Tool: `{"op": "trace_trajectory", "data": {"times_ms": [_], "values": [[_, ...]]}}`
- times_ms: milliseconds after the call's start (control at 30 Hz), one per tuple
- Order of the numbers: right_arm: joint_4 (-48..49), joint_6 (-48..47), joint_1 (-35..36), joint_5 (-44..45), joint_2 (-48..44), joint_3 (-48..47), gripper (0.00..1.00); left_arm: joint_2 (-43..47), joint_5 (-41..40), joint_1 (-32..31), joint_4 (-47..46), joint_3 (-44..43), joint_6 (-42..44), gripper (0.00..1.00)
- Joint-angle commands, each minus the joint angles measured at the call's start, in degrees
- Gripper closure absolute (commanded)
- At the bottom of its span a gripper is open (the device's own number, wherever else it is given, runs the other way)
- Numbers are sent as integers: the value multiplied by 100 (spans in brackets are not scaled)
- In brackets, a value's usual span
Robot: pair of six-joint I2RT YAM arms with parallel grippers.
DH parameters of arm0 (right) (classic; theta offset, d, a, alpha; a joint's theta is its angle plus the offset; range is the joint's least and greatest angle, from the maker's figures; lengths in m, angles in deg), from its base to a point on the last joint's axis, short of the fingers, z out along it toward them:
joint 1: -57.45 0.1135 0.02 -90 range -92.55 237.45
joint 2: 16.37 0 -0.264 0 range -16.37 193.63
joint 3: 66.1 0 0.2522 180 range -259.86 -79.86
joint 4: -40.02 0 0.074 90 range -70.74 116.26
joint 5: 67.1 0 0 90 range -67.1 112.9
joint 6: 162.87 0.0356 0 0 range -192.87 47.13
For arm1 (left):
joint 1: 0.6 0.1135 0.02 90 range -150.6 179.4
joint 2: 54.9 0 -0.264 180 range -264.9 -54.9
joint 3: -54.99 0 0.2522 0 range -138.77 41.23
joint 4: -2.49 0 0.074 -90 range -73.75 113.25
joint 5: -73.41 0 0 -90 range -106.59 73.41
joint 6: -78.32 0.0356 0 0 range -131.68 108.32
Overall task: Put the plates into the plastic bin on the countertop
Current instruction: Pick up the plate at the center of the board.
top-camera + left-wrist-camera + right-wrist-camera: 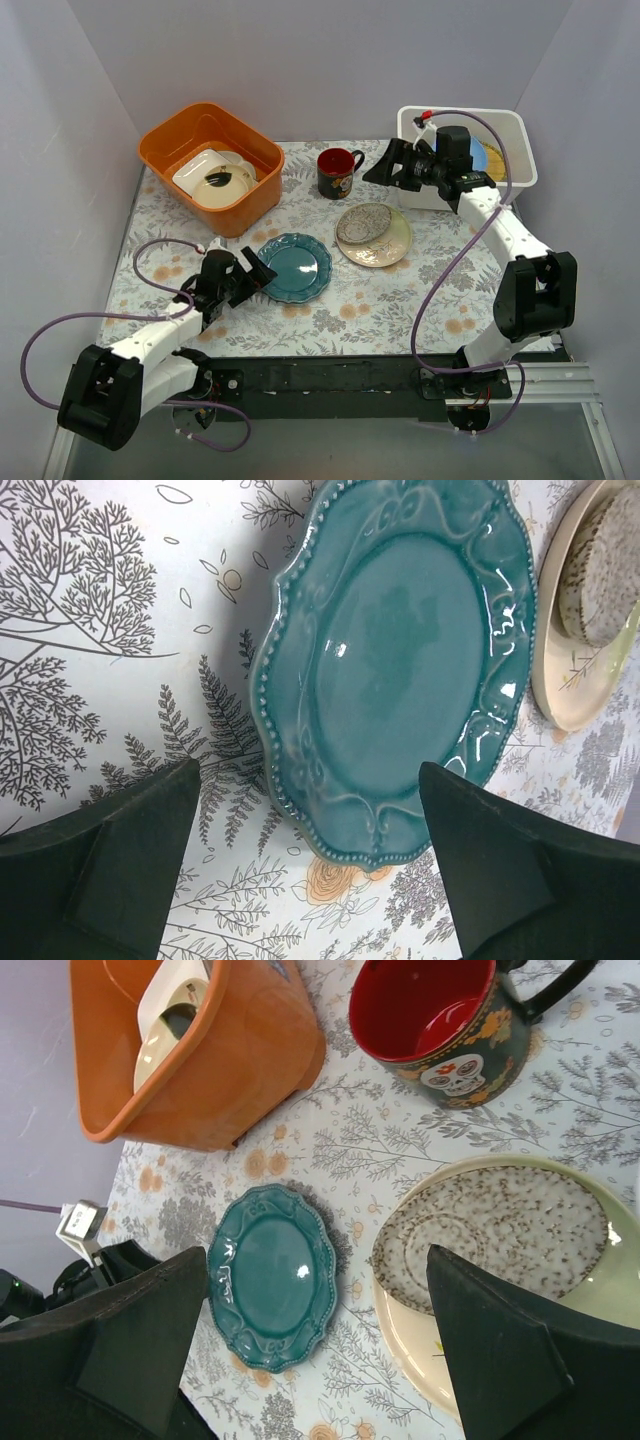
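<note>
A teal scalloped plate point(296, 266) lies flat on the fern-print countertop point(400, 300); it also shows in the left wrist view point(400, 660) and the right wrist view point(272, 1275). My left gripper point(250, 275) is open and empty at the plate's left edge. A grey speckled plate point(364, 222) rests on a cream plate point(385, 247). The white plastic bin point(515, 135) stands at the back right with a blue plate point(479, 155) and a yellow plate point(494, 160) in it. My right gripper point(385, 163) is open and empty, in the air left of the bin.
An orange tub point(210, 165) with white dishes stands at the back left. A dark mug point(338, 172) with a red inside stands between the tub and the bin. Purple cables loop beside both arms. Walls close the sides.
</note>
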Motion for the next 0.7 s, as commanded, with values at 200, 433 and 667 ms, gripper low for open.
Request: {"op": "trace_trajectory", "data": {"times_ms": [200, 433, 667], "values": [[351, 23, 430, -397, 243, 59, 3, -381, 472, -12, -1358, 481, -300, 13], [475, 85, 544, -573, 313, 288, 4, -1357, 771, -12, -1895, 551, -537, 31], [589, 112, 562, -687, 339, 525, 6, -1884, 859, -12, -2335, 806, -608, 52]]}}
